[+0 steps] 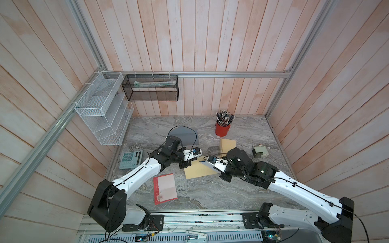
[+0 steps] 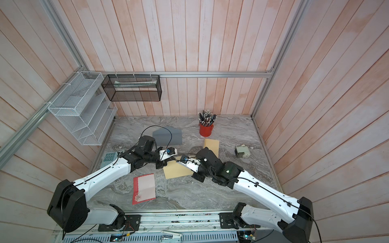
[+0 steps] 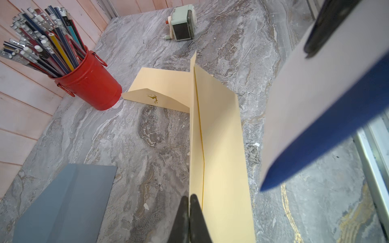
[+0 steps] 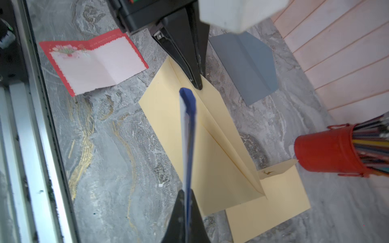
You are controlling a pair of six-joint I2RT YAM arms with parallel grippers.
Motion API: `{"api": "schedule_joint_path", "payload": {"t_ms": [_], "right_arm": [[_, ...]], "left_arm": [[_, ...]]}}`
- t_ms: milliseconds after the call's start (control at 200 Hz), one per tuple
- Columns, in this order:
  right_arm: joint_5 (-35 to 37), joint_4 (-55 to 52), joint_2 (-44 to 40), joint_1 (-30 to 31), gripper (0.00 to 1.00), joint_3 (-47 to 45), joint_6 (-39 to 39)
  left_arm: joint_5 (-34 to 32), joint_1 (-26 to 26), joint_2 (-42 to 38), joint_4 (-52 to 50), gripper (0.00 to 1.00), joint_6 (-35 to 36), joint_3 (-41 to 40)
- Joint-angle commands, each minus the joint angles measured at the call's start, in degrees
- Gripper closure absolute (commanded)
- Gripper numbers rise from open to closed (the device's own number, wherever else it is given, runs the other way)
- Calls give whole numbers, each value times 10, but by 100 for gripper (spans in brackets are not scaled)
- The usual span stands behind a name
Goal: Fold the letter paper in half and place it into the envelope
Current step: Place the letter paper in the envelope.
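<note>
- Left gripper [image 3: 189, 202] is clamped on the raised flap of the tan envelope [image 3: 223, 147], holding it up off the body.
- That envelope lies mid-desk [image 1: 210, 195], between the two arms.
- Right gripper [image 4: 187, 196] is pinched tight on the folded paper [image 4: 188, 126], white side out.
- The paper hangs just over the envelope, its tip near the left gripper, not inside.
- A red card [image 4: 94, 63] lies flat near the front, and the pencil cup [image 4: 324, 147] stands at the back.
</note>
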Motion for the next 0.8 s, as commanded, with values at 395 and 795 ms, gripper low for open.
{"api": "schedule_joint_path", "payload": {"t_ms": [395,795], "right_arm": [[-1,98,14,9,100,-10,-259],[-8,89,10,9,100,-24,-252]], "left_arm": [[88,-1,-8,-63,100,65,15],[121,-1,-20,-82,100,93,10]]}}
